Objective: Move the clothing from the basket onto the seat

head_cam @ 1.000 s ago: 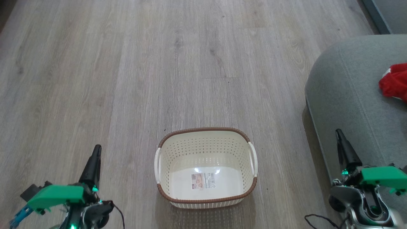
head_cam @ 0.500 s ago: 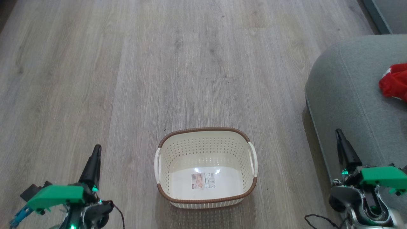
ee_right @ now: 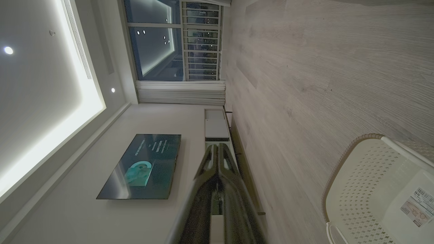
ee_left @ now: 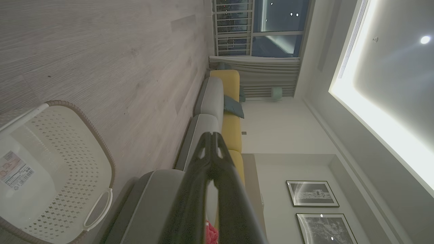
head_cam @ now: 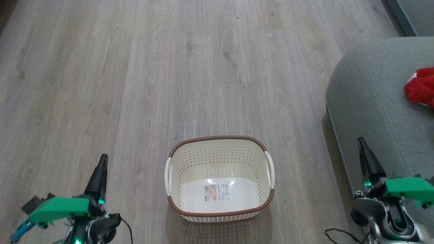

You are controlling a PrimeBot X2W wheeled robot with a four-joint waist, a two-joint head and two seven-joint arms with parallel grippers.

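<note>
Red clothing (head_cam: 419, 86) lies on the seat (head_cam: 369, 101), beyond and right of the closed, empty right pincer (head_cam: 360, 140), the nearer one. The basket (head_cam: 217, 137), on the floor (head_cam: 203, 67) beside the closed left pincer (head_cam: 103, 157), looks bare, so the task is not finished.

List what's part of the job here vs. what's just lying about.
Job:
- basket, empty
- red clothing, lying on the seat
- left end effector and right end effector, both shut, holding nothing

Just around:
- wood floor
- wall TV
- framed pictures
- yellow sofa
- curtains
</note>
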